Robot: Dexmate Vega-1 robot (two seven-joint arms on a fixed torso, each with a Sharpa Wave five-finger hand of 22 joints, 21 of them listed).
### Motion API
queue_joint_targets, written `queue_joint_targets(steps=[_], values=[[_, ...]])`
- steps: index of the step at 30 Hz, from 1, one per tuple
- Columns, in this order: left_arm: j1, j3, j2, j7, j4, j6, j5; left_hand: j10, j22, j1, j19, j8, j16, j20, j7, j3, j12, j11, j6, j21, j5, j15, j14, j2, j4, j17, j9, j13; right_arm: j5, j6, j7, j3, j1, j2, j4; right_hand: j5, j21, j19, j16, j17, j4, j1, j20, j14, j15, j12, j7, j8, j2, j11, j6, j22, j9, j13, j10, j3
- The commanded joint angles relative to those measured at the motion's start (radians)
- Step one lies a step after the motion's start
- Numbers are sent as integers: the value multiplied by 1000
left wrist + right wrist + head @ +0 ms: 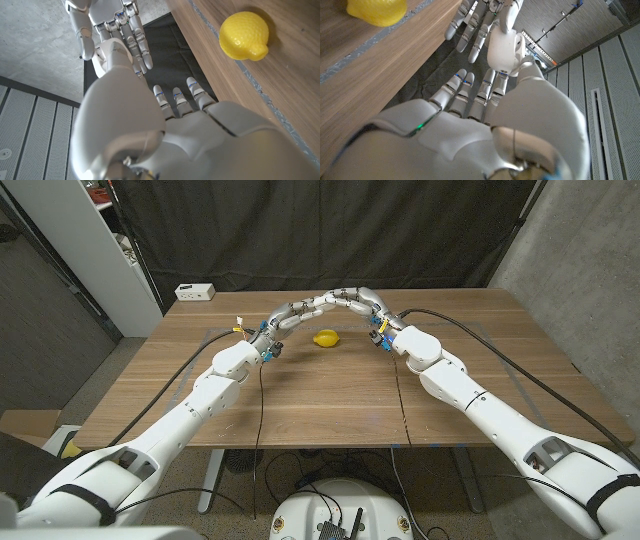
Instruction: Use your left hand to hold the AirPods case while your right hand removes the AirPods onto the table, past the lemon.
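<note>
Both hands raised fingertip to fingertip beyond the lemon (325, 338).

From the head view I see my left hand (290, 313) and right hand (365, 302) meeting over the table's (330, 400) far side, but whether either holds anything I cannot tell. Both wrist views show the fingers extended and apart with a white case visible between them.

One lemon (325, 338), one white box (195, 292), one white case, two hands.
</note>
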State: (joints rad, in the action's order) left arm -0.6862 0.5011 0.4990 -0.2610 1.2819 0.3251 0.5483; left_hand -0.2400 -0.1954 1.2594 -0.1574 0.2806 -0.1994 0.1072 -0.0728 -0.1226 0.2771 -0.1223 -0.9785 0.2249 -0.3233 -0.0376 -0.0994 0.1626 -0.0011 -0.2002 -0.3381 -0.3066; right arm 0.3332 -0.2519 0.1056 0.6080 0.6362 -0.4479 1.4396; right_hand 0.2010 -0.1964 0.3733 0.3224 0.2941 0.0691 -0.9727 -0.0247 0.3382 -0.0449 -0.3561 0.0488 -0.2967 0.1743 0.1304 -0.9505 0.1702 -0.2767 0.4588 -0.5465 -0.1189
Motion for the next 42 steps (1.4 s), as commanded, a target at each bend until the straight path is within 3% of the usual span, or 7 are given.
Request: queue_joint_targets(steps=[1, 14, 19, 31, 37, 41, 42], values=[[-4, 8, 21, 29, 24, -5, -41, 0, 1, 5, 5, 22, -3, 4, -36, 40, -2, 2, -32, -1, 2, -21, 2, 20, 38, -1, -102, -1, 12, 36, 37, 5, -26, -17, 3, -4, -1, 9, 3, 2, -23, 20, 3, 12, -150, -8, 42, -16, 5, 0, -70, 3, -38, -2, -21, -10], [-3, 15, 29, 41, 38, -11, -63, 0, 1, 4, 7, 24, -3, 5, -33, 47, -3, 1, -30, -2, 10, -19, 4, 20, 42, -2, -108, -1, 25, 69, 61, 5, -35, -34, 13, -10, -4, 21, 5, -3, -40, 49, -5, 42, -141, -17, 43, -42, 0, -19, -140, 4, -47, -12, -60, -9], [1, 18, 28, 39, 34, -11, -66, 4, 1, 3, 8, 23, -2, 5, -37, 49, -5, -1, -29, -2, 13, -19, 6, 19, 45, -2, -109, -1, 22, 77, 72, 7, -48, -40, 13, -12, -6, 28, 6, -4, -51, 65, -5, 55, -138, -19, 20, -48, 3, -22, -150, 4, -55, -16, -71, -10], [1, 18, 30, 39, 35, -19, -63, 2, 1, 2, 8, 22, -2, 4, -40, 54, -4, -1, -28, -1, 19, -20, 7, 17, 48, -1, -111, -1, 34, 95, 99, 8, -73, -43, 1, -19, -5, 34, 5, 1, -125, 140, -6, 81, -131, -25, 15, -42, 28, -50, -159, 4, -55, -26, -101, -40], [4, 18, 28, 36, 30, -17, -63, 2, 1, 2, 8, 21, -2, 4, -40, 56, -4, 0, -28, -1, 22, -19, 8, 16, 49, -1, -111, -1, 36, 117, 87, 7, -76, -41, 6, -21, -8, 46, 8, -3, -141, 155, -7, 112, -129, -30, 7, -43, 23, -52, -189, 4, -45, -33, -127, -58], [7, 20, 26, 32, 27, -15, -63, 2, 1, 2, 8, 21, -2, 3, -39, 57, -4, -1, -30, -1, 23, -19, 8, 15, 50, -1, -111, -1, 39, 131, 87, 8, -80, -42, 4, -22, -12, 58, 9, -6, -149, 162, -2, 133, -133, -24, 23, -40, 20, -39, -204, 5, -36, -36, -117, -71], [7, 20, 24, 33, 26, -14, -62, 2, 1, 2, 7, 21, -2, 3, -39, 58, -4, -1, -30, -1, 24, -19, 8, 15, 50, -1, -110, -1, 41, 129, 91, 8, -81, -41, 0, -23, -10, 58, 7, -8, -152, 166, -1, 135, -132, -22, 74, -35, 19, -40, -211, 5, -29, -37, -117, -81]])
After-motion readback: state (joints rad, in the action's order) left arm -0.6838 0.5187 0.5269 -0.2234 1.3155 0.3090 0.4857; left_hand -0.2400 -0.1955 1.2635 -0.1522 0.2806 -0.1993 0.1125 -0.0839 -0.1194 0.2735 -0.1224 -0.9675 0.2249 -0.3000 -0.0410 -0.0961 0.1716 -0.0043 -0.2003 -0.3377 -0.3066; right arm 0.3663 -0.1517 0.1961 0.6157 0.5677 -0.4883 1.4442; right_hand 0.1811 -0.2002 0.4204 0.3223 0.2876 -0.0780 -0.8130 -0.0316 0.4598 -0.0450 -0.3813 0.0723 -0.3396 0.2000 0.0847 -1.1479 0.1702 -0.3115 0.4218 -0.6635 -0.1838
